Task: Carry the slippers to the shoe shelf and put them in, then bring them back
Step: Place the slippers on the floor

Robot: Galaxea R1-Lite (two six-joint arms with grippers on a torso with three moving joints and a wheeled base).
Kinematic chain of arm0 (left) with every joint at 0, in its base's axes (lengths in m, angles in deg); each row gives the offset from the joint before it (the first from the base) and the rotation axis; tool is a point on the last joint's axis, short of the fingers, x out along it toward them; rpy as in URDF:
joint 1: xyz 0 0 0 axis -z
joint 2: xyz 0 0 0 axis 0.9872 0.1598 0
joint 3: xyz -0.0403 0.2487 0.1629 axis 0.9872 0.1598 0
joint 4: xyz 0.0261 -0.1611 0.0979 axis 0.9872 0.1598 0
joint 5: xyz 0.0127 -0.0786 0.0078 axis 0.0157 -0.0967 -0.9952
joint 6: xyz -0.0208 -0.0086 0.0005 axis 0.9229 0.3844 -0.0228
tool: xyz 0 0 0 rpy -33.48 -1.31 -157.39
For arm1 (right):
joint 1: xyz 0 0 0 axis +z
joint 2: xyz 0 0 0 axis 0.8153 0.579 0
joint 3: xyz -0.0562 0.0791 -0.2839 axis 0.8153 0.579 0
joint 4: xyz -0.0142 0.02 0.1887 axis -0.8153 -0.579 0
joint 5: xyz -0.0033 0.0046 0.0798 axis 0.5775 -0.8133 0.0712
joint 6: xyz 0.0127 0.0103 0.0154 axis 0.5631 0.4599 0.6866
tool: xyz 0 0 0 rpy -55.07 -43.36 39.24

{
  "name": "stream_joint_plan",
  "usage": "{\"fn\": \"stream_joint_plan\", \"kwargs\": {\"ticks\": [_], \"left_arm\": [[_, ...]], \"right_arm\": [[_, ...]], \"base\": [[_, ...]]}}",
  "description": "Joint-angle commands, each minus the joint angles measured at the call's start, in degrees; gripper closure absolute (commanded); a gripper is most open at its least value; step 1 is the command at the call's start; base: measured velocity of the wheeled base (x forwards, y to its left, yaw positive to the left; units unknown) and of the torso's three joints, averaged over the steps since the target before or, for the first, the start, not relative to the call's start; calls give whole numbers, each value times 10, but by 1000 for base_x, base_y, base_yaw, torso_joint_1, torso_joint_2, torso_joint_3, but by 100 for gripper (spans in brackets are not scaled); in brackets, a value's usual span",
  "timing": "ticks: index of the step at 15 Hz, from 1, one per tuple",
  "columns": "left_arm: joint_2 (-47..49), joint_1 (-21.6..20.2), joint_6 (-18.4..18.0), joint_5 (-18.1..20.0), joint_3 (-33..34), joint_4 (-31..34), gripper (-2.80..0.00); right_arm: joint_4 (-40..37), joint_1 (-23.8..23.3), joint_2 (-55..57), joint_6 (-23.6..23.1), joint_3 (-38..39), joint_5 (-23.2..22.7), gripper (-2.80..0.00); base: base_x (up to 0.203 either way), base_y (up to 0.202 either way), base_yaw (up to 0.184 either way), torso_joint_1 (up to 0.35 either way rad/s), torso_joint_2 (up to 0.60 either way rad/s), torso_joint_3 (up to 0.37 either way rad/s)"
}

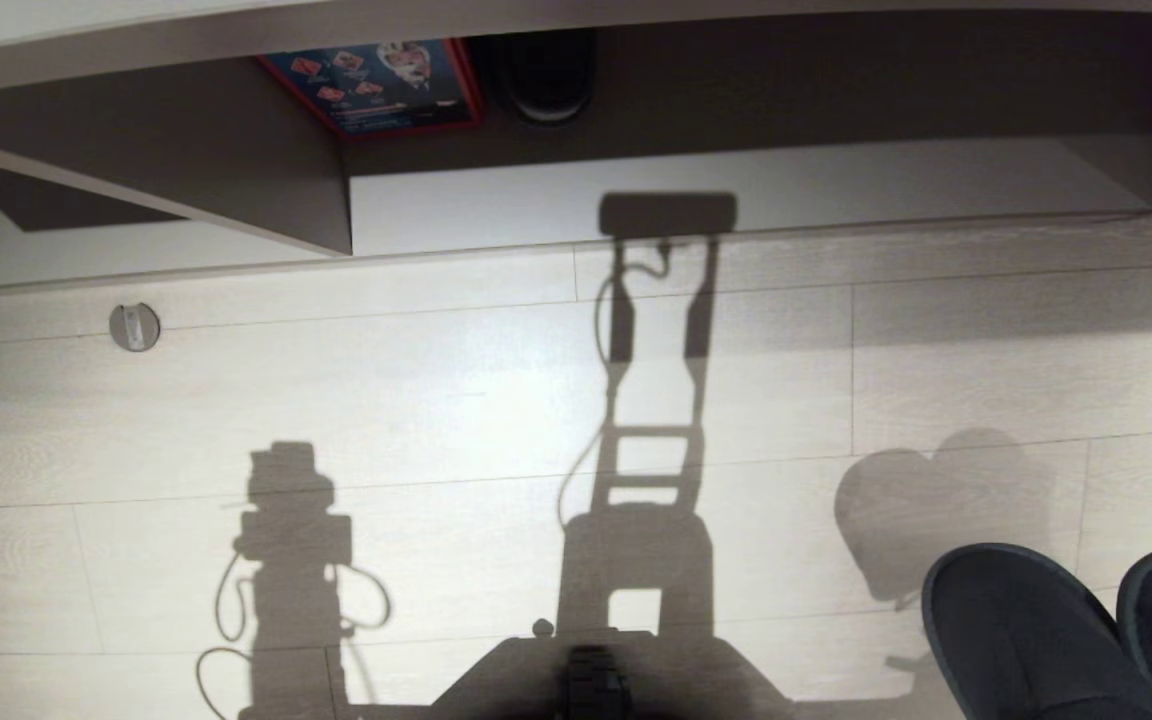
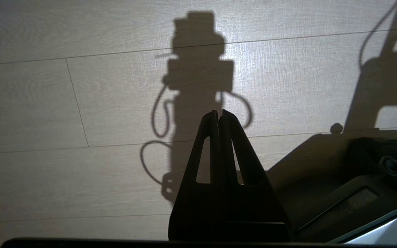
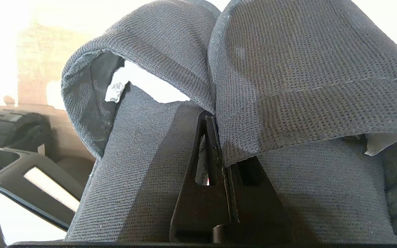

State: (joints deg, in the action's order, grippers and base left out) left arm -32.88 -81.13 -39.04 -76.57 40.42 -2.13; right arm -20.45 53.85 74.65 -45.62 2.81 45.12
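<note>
Two dark grey fabric slippers [image 1: 1026,630] hang side by side at the lower right of the head view, above the floor. In the right wrist view my right gripper [image 3: 215,120] is shut on the slippers [image 3: 305,69], pinching the inner edges of both uppers together; one finger lies under the fabric. The shoe shelf [image 1: 736,190] runs across the far side of the floor, with a pale base board and a slanted divider panel [image 1: 236,170]. My left gripper [image 2: 219,113] hangs shut and empty over bare floor boards.
A red-and-blue box [image 1: 376,85] and a small dark rounded object [image 1: 546,75] sit inside the shelf. A round metal disc [image 1: 134,327] is set in the pale plank floor at the left. My base [image 1: 596,680] shows at the near edge, and shadows of my arms fall on the floor.
</note>
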Motion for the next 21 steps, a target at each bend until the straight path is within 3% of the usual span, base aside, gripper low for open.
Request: {"fn": "stream_joint_plan", "kwargs": {"ticks": [1, 21], "left_arm": [[0, 0, 0, 0, 0, 0, 0], [0, 0, 0, 0, 0, -1, 0]], "right_arm": [[0, 0, -14, 0, 0, 0, 0], [-1, 0, -36, 6, 0, 1, 0]], "base": [[0, 0, 0, 0, 0, 0], [0, 0, 0, 0, 0, 0]]}}
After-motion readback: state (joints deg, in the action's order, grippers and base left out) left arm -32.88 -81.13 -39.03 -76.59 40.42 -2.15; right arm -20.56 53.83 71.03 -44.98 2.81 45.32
